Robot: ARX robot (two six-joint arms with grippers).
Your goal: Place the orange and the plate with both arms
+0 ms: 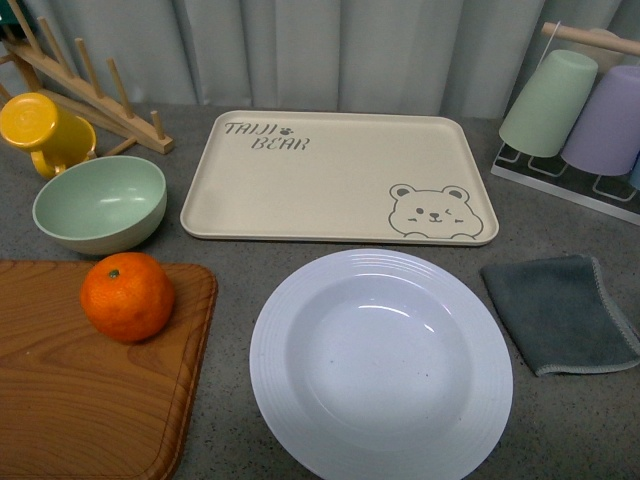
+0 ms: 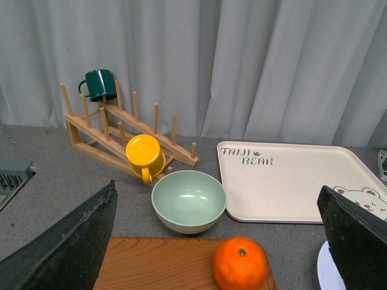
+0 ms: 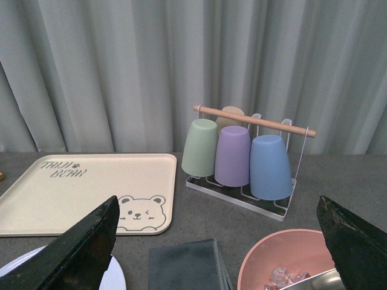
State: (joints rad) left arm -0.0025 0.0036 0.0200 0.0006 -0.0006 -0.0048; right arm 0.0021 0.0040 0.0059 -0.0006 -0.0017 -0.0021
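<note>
Orange (image 1: 127, 296) sits at the lower left of the front view, on the far right part of a wooden cutting board (image 1: 90, 390), close to the board's rounded corner and stem dot up. A pale green bowl (image 1: 100, 203) stands just behind it, apart from it. The white plate (image 1: 380, 365) lies empty at lower centre, flat on the grey tabletop (image 1: 225, 300), its near rim reaching the bottom edge of the frame. A strip of bare tabletop runs between the board's right edge and the plate's rim. Another narrow strip separates the plate from the beige bear tray (image 1: 330, 180) behind it. A dark folded cloth (image 1: 560, 312) lies just beside the plate's right rim, not touching. Both wrist cameras look roughly level across the tabletop toward the grey curtain (image 1: 330, 50). The left jaws are spread wide and hold nothing, with the orange ahead of them, in line with the gap between their dark tips and nearer one tip than the other. The right jaws are also spread wide and empty, with a sliver of the plate's rim beside one tip and a pink bowl (image 3: 284, 260) near the other.
</note>
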